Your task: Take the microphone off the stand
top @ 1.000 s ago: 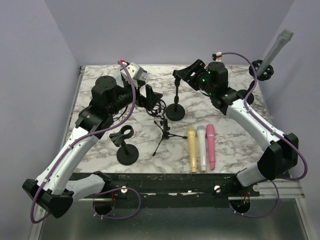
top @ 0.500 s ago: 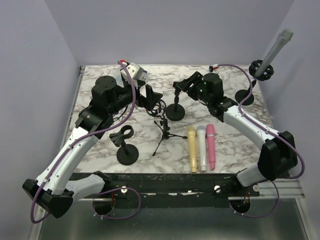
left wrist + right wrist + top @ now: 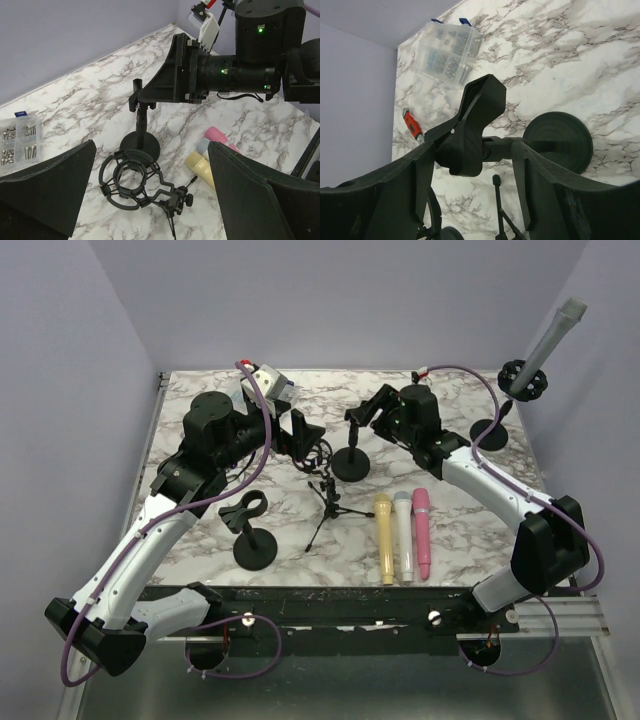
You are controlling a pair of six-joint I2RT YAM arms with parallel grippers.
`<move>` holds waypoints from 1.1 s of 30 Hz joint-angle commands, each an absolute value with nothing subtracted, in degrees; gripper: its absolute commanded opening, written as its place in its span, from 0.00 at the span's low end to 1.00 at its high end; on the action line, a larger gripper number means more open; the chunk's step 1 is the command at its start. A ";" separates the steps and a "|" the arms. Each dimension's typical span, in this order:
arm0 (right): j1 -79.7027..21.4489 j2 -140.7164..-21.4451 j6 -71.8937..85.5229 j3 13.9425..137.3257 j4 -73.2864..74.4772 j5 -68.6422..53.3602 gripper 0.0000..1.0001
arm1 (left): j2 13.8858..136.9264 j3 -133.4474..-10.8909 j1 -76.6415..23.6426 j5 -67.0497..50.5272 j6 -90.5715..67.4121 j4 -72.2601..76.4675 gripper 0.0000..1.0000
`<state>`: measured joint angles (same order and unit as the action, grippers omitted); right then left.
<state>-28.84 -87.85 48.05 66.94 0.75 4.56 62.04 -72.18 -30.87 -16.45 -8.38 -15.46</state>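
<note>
A grey microphone [image 3: 548,335] stands tilted in a black shock-mount stand [image 3: 524,380] at the table's far right edge, with neither gripper near it. My right gripper [image 3: 366,412] is open, and its fingers straddle the empty clip [image 3: 470,125] of a round-based stand [image 3: 351,462] at the table's middle; I cannot tell whether they touch it. My left gripper [image 3: 305,436] is open and empty, hovering above an empty shock mount on a small tripod [image 3: 132,180].
Yellow [image 3: 384,537], white [image 3: 404,535] and pink [image 3: 422,530] microphones lie side by side near the front. Another empty clip stand [image 3: 253,540] is at front left. A clear screw box [image 3: 270,382] sits at the back, with a red-handled tool [image 3: 412,125] near it.
My right gripper has moved down until its fingers are on both sides of the middle stand's clip. The left arm has not moved.
</note>
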 commanded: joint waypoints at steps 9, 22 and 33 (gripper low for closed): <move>-29.49 -84.75 30.50 79.68 16.85 21.63 0.91 | 61.26 -71.54 -31.51 -16.93 -8.33 -13.76 0.98; -21.78 -81.53 11.86 88.84 16.86 53.63 0.99 | 60.40 -71.45 -33.08 -17.07 -8.44 -13.57 0.98; -6.48 -86.11 7.96 96.35 14.73 54.39 0.96 | 59.85 -71.23 -34.45 -15.82 -7.60 -13.72 0.98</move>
